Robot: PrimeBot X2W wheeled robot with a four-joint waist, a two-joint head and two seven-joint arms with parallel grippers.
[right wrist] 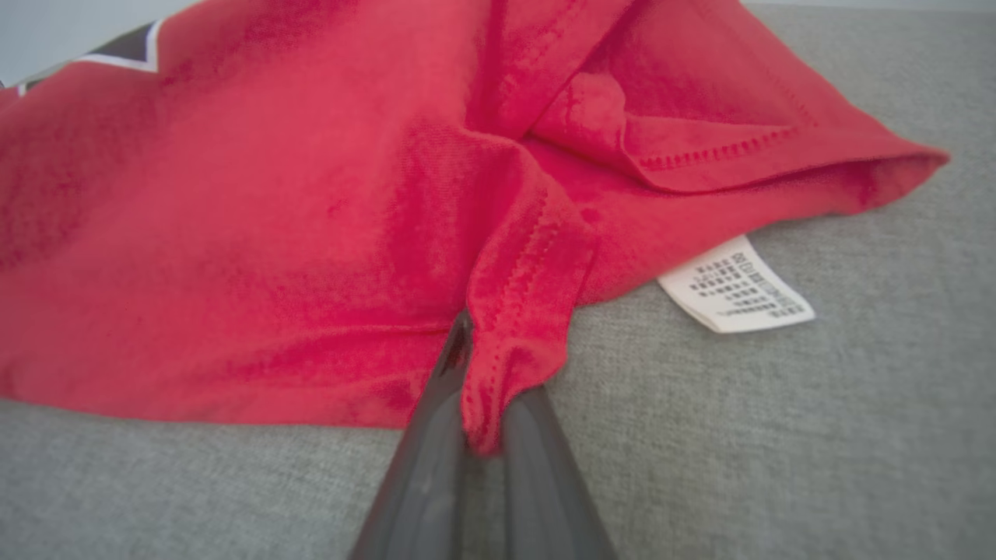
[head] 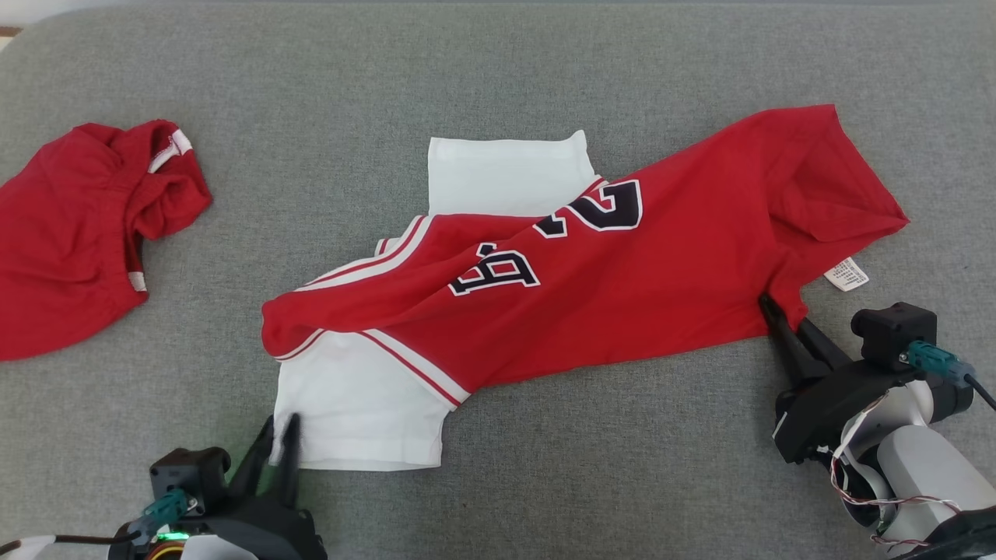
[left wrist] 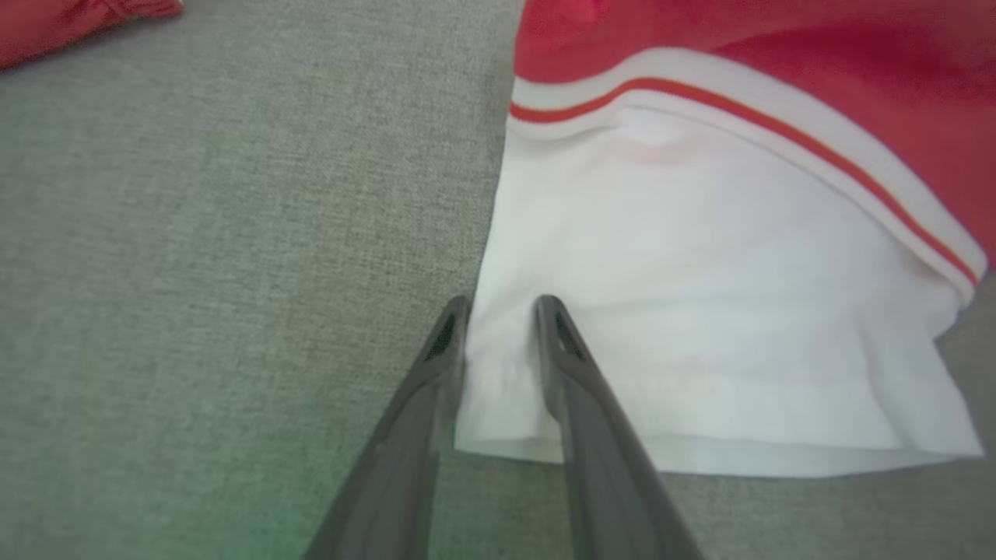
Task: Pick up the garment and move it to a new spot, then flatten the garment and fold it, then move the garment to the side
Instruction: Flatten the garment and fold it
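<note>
This looks like a cloth-handling test station, though little shows beyond the work surface. A wide surface of grey woven cloth (head: 498, 70) with a rounded corner at the upper left spreads across the head view; whether it is a covered bench or a padded cushion cannot be told. On it lie 2 garments, a red-and-white numbered jersey (head: 622, 280) with a white care label (head: 846, 274) and a crumpled red garment (head: 70, 233), and bare wires (head: 834, 473) loop along the robot's right forearm (head: 926, 467).
</note>
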